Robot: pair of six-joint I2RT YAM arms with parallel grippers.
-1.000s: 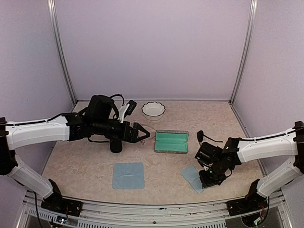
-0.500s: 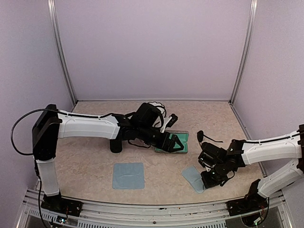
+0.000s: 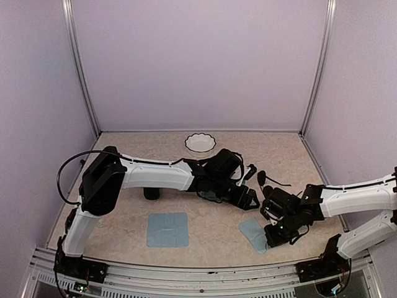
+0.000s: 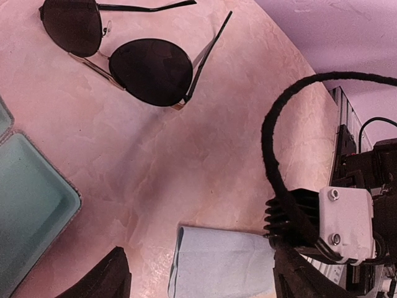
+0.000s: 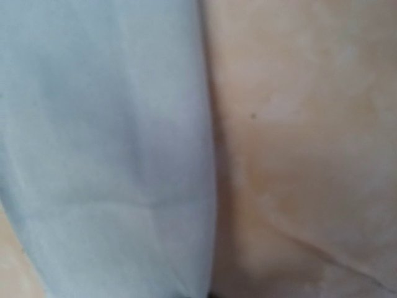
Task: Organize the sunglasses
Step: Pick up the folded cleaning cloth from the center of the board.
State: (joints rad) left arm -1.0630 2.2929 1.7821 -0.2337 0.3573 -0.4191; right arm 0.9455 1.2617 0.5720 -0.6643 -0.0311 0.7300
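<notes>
left hand point(image 4: 197, 273) gapes wide near the dark sunglasses point(image 4: 124, 56); right hand point(image 3: 273, 235) sits closed by a blue cloth point(image 3: 250, 231).

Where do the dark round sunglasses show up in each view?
Top external: sunglasses right of centre, mid-depth.
Left wrist: sunglasses upper left.
Right wrist: not in it.
Shared landmark: pale blue cloth, in all three.
</notes>
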